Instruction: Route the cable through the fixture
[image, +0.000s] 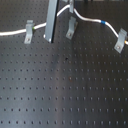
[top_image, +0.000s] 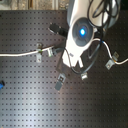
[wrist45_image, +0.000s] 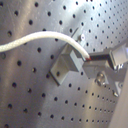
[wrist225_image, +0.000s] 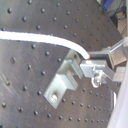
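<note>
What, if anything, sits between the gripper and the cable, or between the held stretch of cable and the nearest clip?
Nothing visible does. In both wrist views the gripper is pinching the cable directly, and the held stretch is up off the board near the grey clip, with only bare perforated board around.

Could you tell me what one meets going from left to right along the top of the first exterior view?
Left metal clip → grey upright bar → middle clip → blue band on the cable → right clip. The white cable runs across the view past them.
</note>
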